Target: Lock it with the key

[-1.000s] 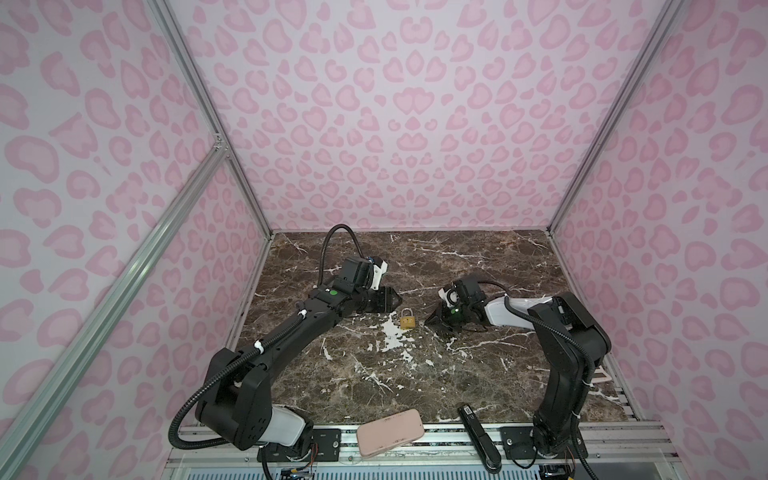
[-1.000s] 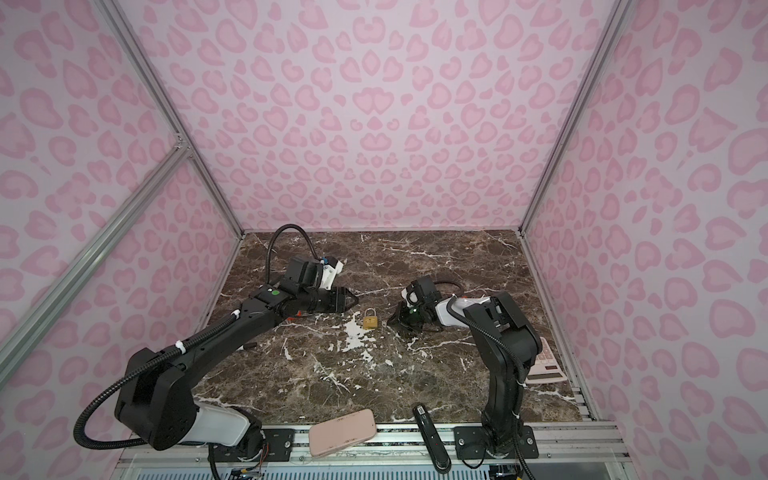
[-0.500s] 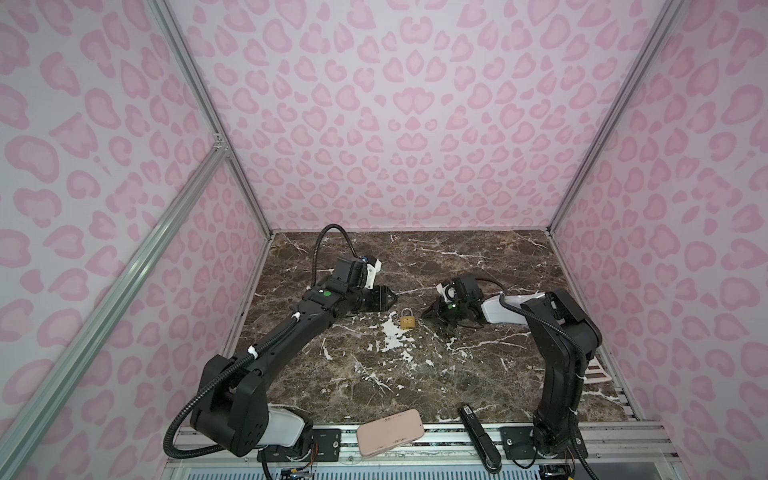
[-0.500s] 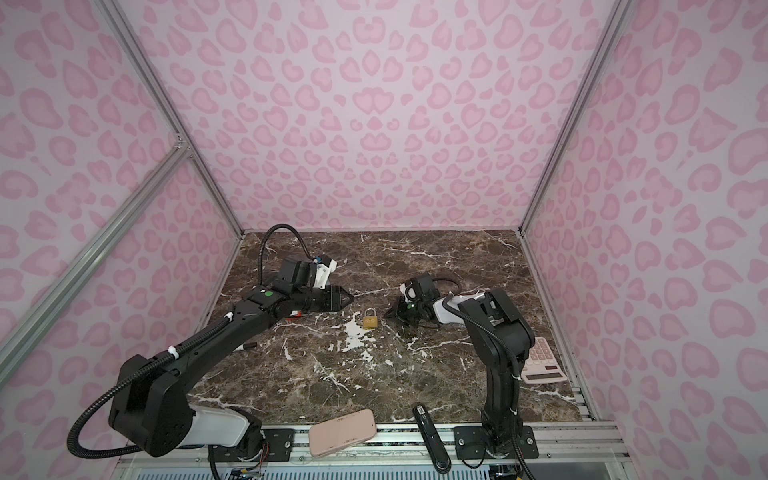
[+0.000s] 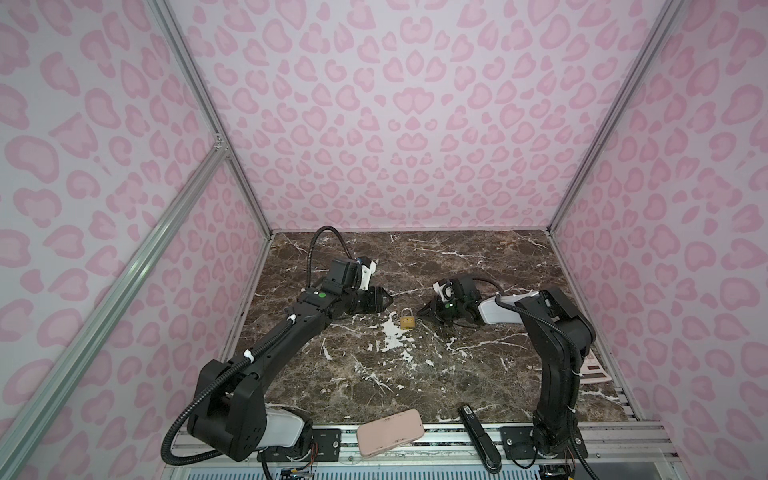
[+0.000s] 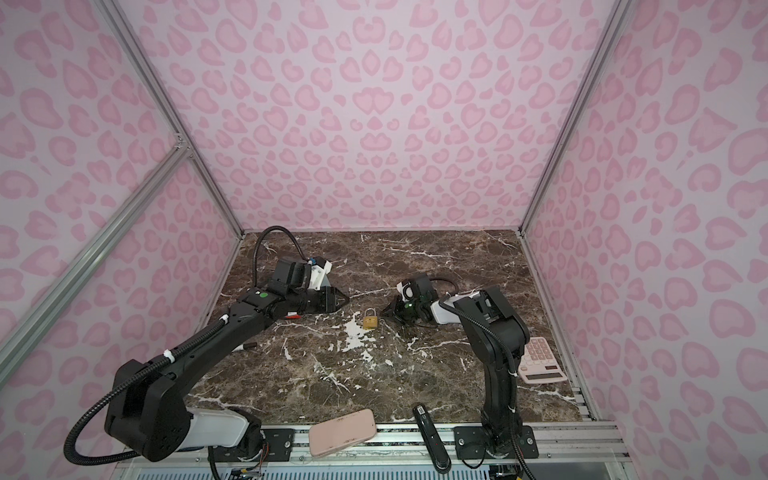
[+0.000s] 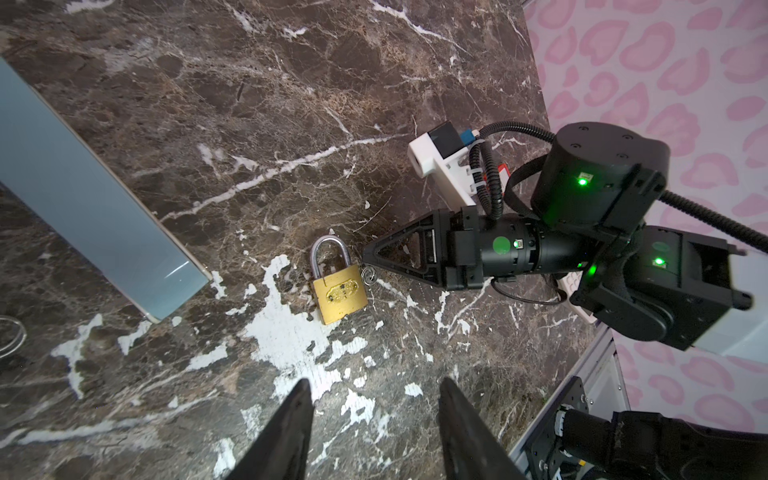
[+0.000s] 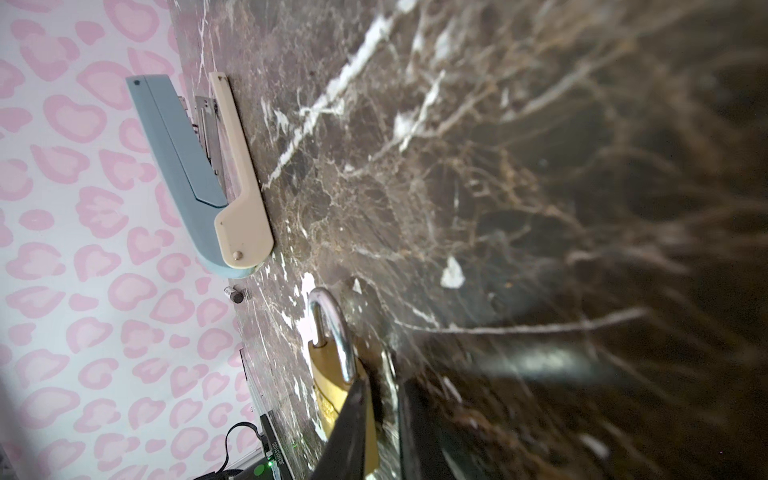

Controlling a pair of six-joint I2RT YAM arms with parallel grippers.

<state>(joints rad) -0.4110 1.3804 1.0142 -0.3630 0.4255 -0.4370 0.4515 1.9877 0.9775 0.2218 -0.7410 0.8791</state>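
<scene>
Dark marble table, pink-patterned walls on three sides. Item: blue-and-cream stapler, lying on the table on the left arm's side of the padlock, seen only in the wrist views. Item: left gripper, well above the table and pointing toward the middle. Its fingers stand apart with nothing between them, clear of the padlock. Item: pink case, flat, resting across the front rail. Item: brass padlock, the task's thing. It lies flat near the middle of the table between the two grippers, its steel shackle toward the back wall, in both top views. Item: key, small, with a ring, touching the padlock's body on the side facing the right arm. Item: right gripper, just beside the padlock, its jaws drawn nearly together but not yet closed on the key; the right wrist view is too blurred near its tips to show more. Item: black stapler, on the front rail. Item: pink calculator, at the table's right edge, behind the right arm.
</scene>
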